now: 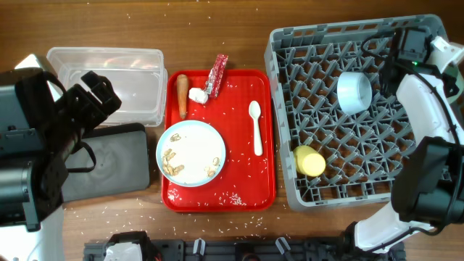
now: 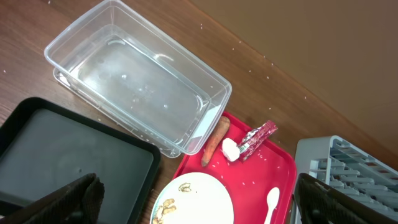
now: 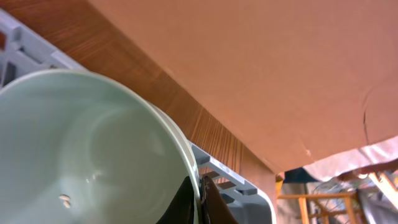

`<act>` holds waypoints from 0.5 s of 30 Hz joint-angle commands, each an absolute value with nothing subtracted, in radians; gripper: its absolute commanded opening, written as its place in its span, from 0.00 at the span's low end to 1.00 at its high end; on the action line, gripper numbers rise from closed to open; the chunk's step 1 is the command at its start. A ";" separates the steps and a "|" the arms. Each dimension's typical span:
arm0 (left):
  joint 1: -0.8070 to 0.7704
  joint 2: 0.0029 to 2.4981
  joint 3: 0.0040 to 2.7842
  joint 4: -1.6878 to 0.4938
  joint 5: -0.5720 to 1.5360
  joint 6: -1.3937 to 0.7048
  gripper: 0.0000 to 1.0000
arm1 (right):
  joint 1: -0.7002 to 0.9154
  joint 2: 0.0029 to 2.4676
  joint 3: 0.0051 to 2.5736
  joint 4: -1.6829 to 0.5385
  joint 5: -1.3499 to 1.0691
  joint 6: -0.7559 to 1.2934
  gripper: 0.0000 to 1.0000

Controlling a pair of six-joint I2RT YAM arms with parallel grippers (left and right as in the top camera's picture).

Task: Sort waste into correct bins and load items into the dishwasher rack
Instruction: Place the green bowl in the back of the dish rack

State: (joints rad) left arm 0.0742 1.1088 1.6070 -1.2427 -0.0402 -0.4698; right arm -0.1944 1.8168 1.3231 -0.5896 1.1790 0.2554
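pale green bowl (image 3: 81, 155) held in the air at the far right of the grey dishwasher rack (image 1: 279, 87), hollow turned toward the wrist camera, probably tilted on edge to sit between pegs and save room. right gripper (image 3: 200, 200) at the bowl's right rim, dark fingers seemingly pinched on that rim, one inside and one outside; hold likely needed until the bowl settles. small yellow cup (image 1: 309, 161) lying toward the rack's near left corner, well apart from the bowl.

left of the rack, red tray (image 1: 239, 109) carrying plate (image 1: 192, 148) with tan scraps (image 1: 172, 163), white spoon (image 1: 256, 127), carrot (image 1: 182, 96), white wad (image 1: 196, 94) and wrapper (image 1: 217, 75), rice grains (image 1: 233, 197) scattered about. further left, clear tub (image 1: 109, 80) far and black tray (image 1: 116, 163) near, no waste seen in either. left gripper (image 2: 196, 190) above them, fingers spread wide, holding nothing.
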 commanded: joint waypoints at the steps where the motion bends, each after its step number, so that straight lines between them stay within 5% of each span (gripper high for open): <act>1: 0.080 1.110 1.615 -1.240 -0.054 -0.479 1.00 | -0.120 1.844 1.333 -0.585 1.196 0.208 0.04; 9: 0.080 1.110 1.615 -1.239 -0.054 -0.479 1.00 | -0.047 1.893 1.334 -0.569 1.346 0.156 0.04; 15: 0.080 1.110 1.615 -1.240 -0.054 -0.479 1.00 | -0.112 1.879 1.334 -0.391 1.449 -0.105 0.04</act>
State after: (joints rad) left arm 0.0742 1.1088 1.6070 -1.2423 -0.0406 -0.4698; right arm -0.1028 1.8683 1.3231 -0.3985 1.3899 -0.0109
